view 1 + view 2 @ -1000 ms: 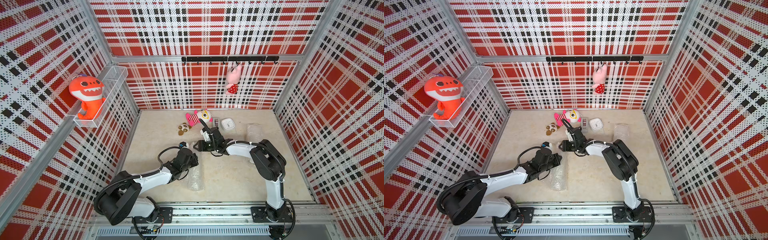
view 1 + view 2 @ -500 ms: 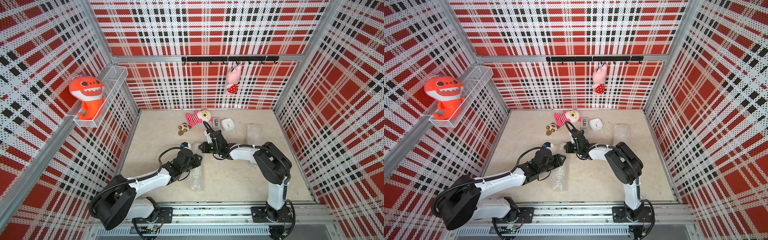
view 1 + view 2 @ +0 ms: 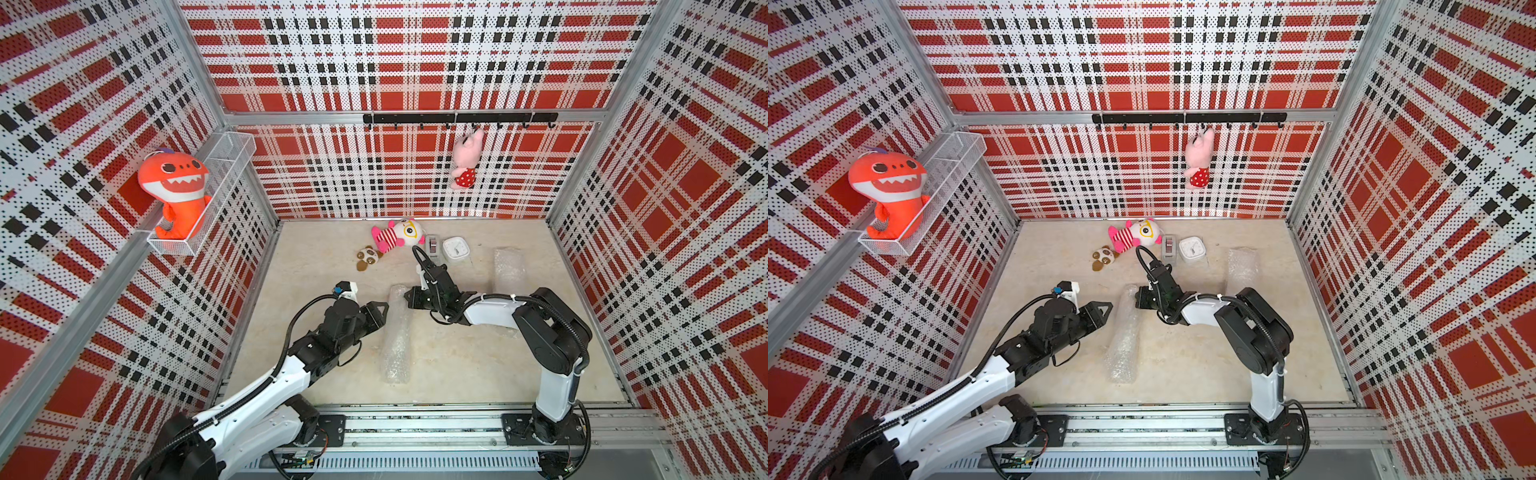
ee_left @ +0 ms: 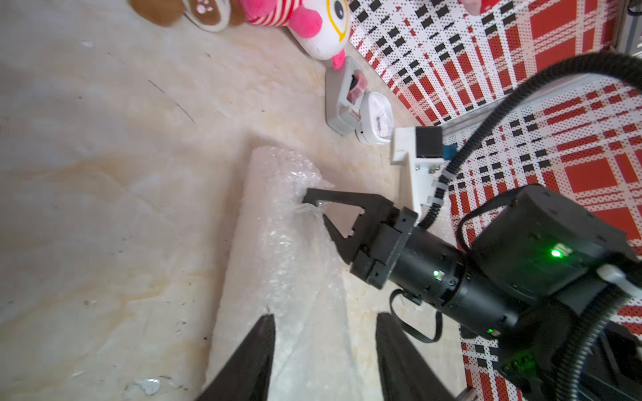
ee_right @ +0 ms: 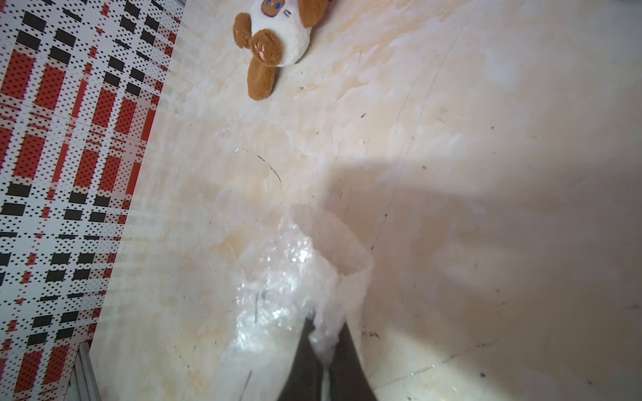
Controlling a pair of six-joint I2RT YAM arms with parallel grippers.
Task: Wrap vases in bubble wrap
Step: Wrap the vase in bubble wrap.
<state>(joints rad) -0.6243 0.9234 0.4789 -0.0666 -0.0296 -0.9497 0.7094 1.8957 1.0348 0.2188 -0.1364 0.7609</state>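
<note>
A long roll of bubble wrap lies lengthwise in the middle of the floor. No vase shows bare; what is inside the roll is hidden. My right gripper is shut on a crinkled edge of bubble wrap at the roll's far end, as the left wrist view also shows for the right gripper. My left gripper stands open just left of the roll, fingers apart over the wrap without gripping it. A second bubble wrap bundle lies at the back right.
By the back wall lie a pink-striped plush, a small brown plush, a grey tape dispenser and a white square clock. An orange shark plush sits on the left wall shelf. A pink plush hangs from the hook rail.
My left gripper has opened, let go of the roll and drawn back slightly. My right gripper has shut on the wrap at the roll's far end and shifted a little right.
</note>
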